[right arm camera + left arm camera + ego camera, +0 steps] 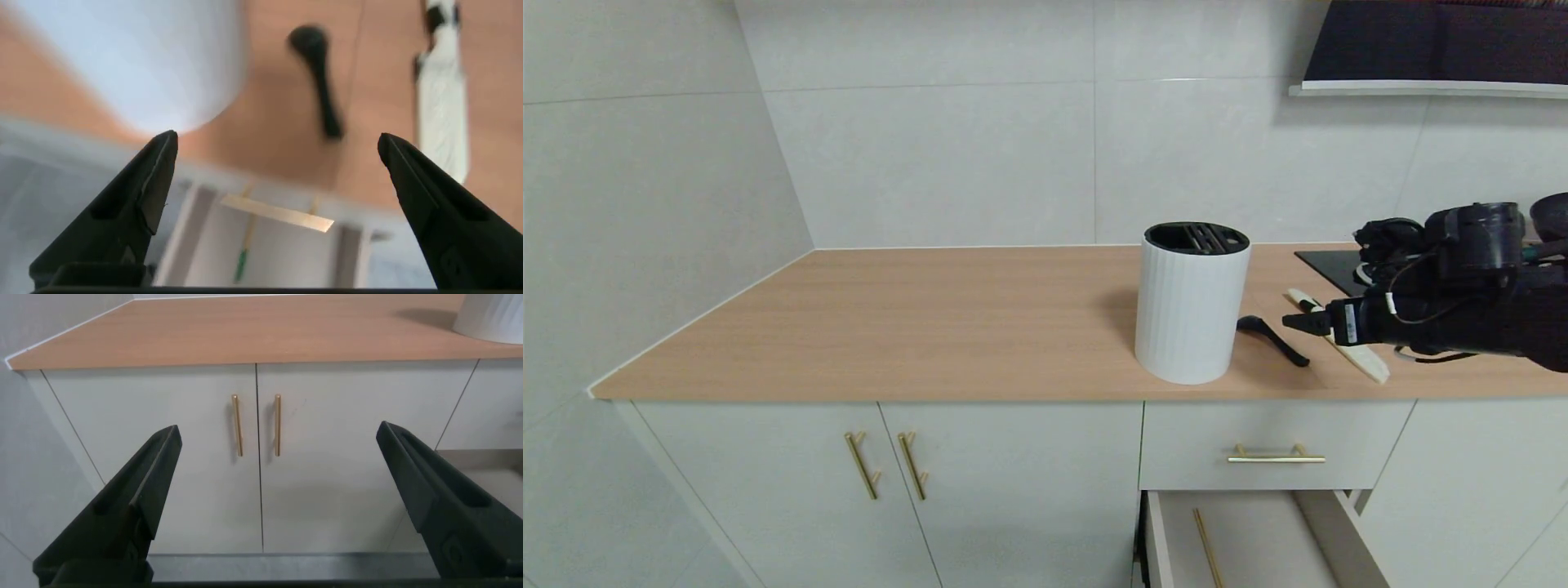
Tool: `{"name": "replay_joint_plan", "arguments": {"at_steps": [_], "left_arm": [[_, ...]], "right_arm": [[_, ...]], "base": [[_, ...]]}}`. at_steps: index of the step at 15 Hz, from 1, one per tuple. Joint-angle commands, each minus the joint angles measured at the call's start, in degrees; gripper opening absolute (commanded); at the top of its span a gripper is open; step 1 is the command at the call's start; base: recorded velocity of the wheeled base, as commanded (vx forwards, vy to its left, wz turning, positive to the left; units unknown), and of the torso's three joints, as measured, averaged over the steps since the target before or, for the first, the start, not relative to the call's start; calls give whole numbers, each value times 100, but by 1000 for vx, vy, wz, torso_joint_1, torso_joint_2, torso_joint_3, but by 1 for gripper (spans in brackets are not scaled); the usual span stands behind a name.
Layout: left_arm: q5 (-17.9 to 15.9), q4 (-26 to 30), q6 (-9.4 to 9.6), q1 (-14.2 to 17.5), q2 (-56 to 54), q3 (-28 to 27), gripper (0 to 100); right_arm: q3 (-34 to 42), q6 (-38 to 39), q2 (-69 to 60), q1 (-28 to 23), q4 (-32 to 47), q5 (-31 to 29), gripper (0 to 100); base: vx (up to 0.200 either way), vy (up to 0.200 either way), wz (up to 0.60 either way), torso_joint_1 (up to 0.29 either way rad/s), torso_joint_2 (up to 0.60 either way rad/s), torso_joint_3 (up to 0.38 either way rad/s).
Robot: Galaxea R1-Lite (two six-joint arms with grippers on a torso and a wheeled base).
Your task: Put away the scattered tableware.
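A white ribbed utensil holder [1191, 314] with a black slotted top stands on the wooden counter [931, 318]. To its right lie a black spoon [1272, 337] and a cream-white knife [1364, 359]. My right gripper [1305, 322] hovers open just above the counter's front edge, over the knife. In the right wrist view the right gripper [282, 208] frames the holder [155, 57], the spoon [320, 77] and the knife [441, 94] beneath it. My left gripper [278, 506] is open and empty, low in front of the cabinet doors [261, 457].
A drawer [1241, 539] below the counter stands pulled out, with a thin stick [1207, 547] lying inside; a shut drawer with a gold handle [1276, 457] sits above it. A black hob [1331, 265] lies at the counter's back right. The counter's left half is bare.
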Motion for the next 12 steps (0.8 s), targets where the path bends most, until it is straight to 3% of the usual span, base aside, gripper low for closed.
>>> {"name": "replay_joint_plan", "arguments": {"at_steps": [1,5,12], "left_arm": [[-2,0,2,-1,2,0,100],[-2,0,2,-1,2,0,100],[-2,0,2,-1,2,0,100]], "right_arm": [[-994,-171,1361,-282,-80,239,100],[-1082,-224,2082,-282,-810,301,100],[-1152,-259,2328,-282,-871,301,100]], "base": [[0,0,0,0,0,0],[0,0,0,0,0,0],[0,0,0,0,0,0]]}}
